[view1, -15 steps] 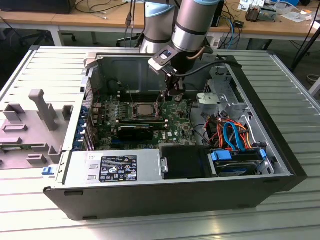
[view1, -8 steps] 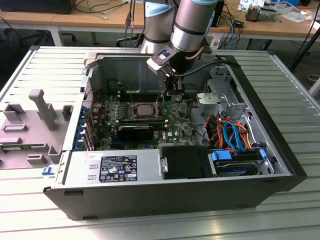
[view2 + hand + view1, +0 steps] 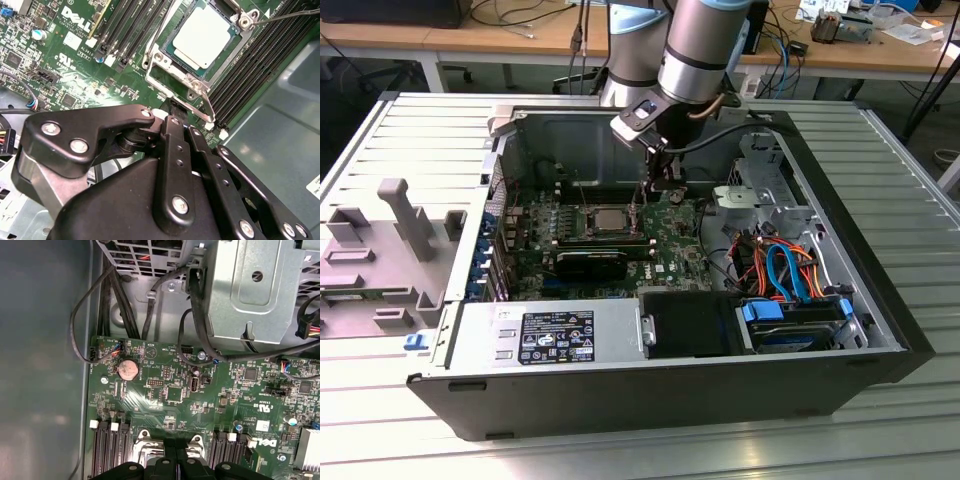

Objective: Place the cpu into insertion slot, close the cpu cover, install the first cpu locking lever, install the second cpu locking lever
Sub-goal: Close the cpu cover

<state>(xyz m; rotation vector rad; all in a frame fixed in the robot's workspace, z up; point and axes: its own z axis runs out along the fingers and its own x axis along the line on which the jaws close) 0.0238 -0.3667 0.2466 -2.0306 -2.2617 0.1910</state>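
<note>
The cpu (image 3: 204, 36) lies flat in the insertion slot (image 3: 155, 70) on the green motherboard, its silver top showing beside the cpu cover (image 3: 235, 47), which stands open at the socket's near side. In the exterior view the cpu (image 3: 610, 219) sits mid-board. One thin wire locking lever (image 3: 287, 15) sticks out away from the socket's far corner. Another lever (image 3: 197, 111) stands up at the socket's other side. My gripper (image 3: 172, 111) hangs just over the socket's near edge with its fingers together. It also shows as the gripper (image 3: 176, 455) and the gripper (image 3: 658, 190). What lies under the fingertips is hidden.
Black memory slots (image 3: 135, 30) flank the socket on both sides. The case wall (image 3: 280, 125) is close by. A grey drive cage (image 3: 250, 285) with black cables (image 3: 192, 300) sits beyond the board. The power supply (image 3: 550, 335) and a wired drive bay (image 3: 790, 275) fill the case's near side.
</note>
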